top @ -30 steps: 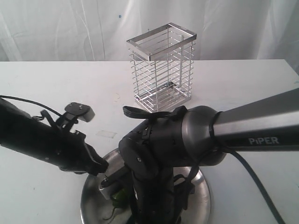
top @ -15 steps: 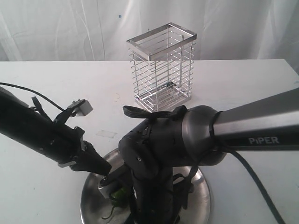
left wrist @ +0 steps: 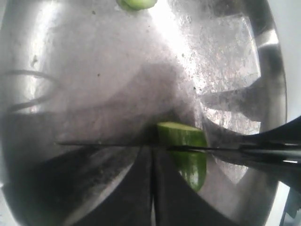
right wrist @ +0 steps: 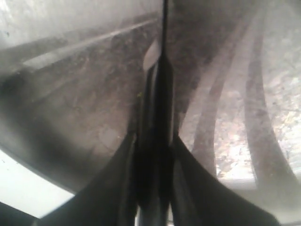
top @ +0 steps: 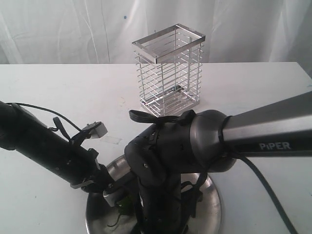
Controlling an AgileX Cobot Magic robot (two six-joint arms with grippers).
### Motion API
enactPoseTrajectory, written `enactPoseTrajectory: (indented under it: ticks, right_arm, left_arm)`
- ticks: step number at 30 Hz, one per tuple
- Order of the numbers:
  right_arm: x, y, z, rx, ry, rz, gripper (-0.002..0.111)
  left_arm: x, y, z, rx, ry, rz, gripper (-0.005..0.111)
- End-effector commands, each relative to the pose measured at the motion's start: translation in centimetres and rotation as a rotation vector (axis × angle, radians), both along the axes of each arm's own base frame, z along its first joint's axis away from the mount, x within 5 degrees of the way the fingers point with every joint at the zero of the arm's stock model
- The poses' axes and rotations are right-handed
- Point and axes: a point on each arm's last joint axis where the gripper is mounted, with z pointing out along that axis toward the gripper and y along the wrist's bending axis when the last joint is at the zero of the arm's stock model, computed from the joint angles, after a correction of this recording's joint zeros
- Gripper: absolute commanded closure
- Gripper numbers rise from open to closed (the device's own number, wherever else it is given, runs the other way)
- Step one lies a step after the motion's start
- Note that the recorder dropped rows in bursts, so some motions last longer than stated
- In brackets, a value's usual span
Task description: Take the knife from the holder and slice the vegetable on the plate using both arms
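The steel plate [top: 215, 204] lies at the front of the table, mostly covered by my arms. In the left wrist view a green vegetable [left wrist: 187, 157] with a pale cut end rests on the plate [left wrist: 94, 70]. The knife [left wrist: 225, 149] shows as a thin dark blade edge crossing it. My left gripper [left wrist: 151, 149] is shut, its tip right beside the vegetable and touching the plate. A cut slice [left wrist: 136, 4] lies farther off. My right gripper [right wrist: 156, 137] is shut on the knife [right wrist: 163, 84], blade pointing away over the plate [right wrist: 70, 94]. The wire holder [top: 168, 70] stands empty behind.
My bulky right arm [top: 195, 141] hangs over the middle of the plate and hides its gripper in the exterior view. My left arm [top: 48, 151] reaches in low from the left, with a cable looping above it. White table [top: 253, 92] surrounds the plate.
My left arm has dropped and slid right, bringing its gripper down onto the plate beside the vegetable. The right arm and the holder have stayed put.
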Motion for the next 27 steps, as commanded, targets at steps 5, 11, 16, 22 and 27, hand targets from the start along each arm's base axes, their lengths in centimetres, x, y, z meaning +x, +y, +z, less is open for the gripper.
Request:
enactPoseTrajectory:
  ticks: [5, 11, 16, 22, 27]
  right_arm:
    - [0.5, -0.3, -0.7, -0.038, -0.029, 0.044, 0.108]
    - [0.5, -0.4, -0.4, -0.037, -0.039, 0.05, 0.108]
    - [0.6, -0.4, -0.4, -0.038, -0.043, 0.054, 0.108]
    - [0.8, -0.2, -0.4, -0.016, -0.066, 0.057, 0.108]
    - [0.8, -0.2, -0.4, -0.012, -0.069, 0.057, 0.108]
  left_arm:
    - [-0.9, -0.2, 2.1, 0.008, 0.004, -0.075, 0.107]
    - [-1.6, 0.1, 2.9, 0.039, 0.058, -0.096, 0.089]
    - [-1.6, 0.2, 2.7, 0.068, 0.049, -0.091, 0.058]
    - [-1.2, 0.6, 2.4, 0.127, -0.002, -0.092, 0.057]
    - [-0.8, 1.6, 3.2, 0.159, -0.049, -0.041, 0.06]
